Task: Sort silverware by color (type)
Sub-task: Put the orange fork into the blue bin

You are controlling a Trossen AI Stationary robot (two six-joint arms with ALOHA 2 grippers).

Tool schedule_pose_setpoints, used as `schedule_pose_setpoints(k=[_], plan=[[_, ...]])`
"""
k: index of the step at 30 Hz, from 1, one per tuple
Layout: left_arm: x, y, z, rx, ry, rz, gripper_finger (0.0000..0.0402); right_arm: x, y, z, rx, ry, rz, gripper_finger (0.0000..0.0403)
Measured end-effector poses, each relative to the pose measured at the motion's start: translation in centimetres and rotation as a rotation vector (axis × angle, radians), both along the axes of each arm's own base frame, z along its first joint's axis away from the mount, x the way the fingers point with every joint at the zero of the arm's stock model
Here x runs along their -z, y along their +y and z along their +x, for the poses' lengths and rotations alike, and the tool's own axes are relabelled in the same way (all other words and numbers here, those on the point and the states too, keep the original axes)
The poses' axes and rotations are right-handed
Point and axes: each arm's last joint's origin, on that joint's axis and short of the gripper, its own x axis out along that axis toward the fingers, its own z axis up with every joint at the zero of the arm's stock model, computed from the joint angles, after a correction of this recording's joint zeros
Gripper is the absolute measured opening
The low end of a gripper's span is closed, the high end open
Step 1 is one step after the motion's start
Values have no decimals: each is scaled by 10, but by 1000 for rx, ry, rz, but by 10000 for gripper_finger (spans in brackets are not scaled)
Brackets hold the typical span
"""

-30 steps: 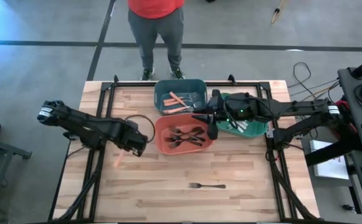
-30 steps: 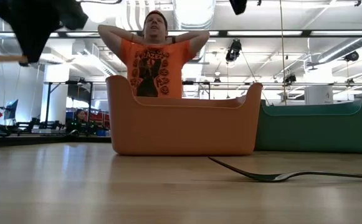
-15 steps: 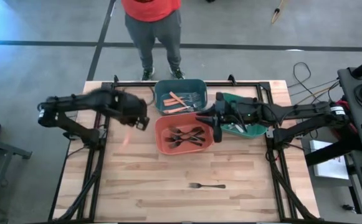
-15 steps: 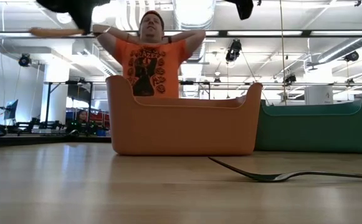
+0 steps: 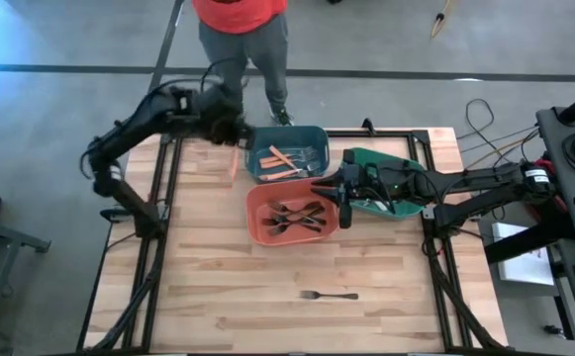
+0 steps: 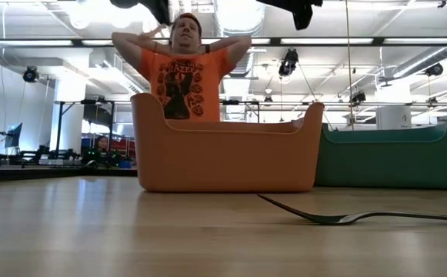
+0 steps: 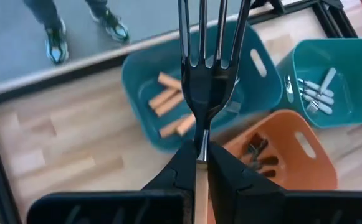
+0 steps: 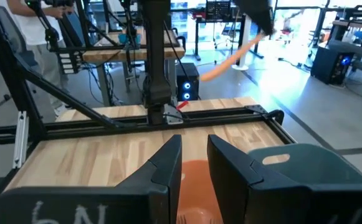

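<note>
Light wood-plank table [image 5: 228, 287], grey concrete floor; workshop hall beyond. Left gripper [image 7: 199, 152] clamped on orange-handled fork [image 7: 207, 68], above teal bin [image 5: 287, 155]. Right gripper [image 5: 343, 203] slightly parted, empty, over orange bin [image 5: 294, 216]. Stray fork [image 5: 330, 295] on table. Shirt lettering unreadable.

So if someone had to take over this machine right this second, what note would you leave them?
Left gripper: shut on an orange-handled fork, beside the teal bin that holds the other orange-handled pieces.
Right gripper: holding nothing, fingers slightly apart, between the orange bin and green bin.
Done: black utensils in the orange bin, silver ones in the green.
Left: drop the held fork; sort the fork lying on the table.
</note>
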Motion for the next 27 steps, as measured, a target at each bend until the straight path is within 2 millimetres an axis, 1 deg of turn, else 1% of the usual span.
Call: schedule_pose_setpoints(k=[4, 9, 12, 16, 23, 27], plan=[[-3, 18, 19, 55, 49, 29, 2, -2, 0, -2, -1, -9, -11, 68], [3, 27, 40, 127, 78, 52, 2, -5, 0, -5, -1, -20, -13, 73], [13, 30, 43, 154, 130, 33, 2, -6, 0, -6, -1, -21, -14, 71], [21, 32, 46, 199, 185, 41, 2, -6, 0, -7, -1, -16, -11, 67], [22, 36, 45, 314, 287, 133, 2, -6, 0, -7, 6, -21, 50, 68], [22, 39, 44, 407, 387, 233, 2, -7, -1, -7, 18, -28, 89, 69]])
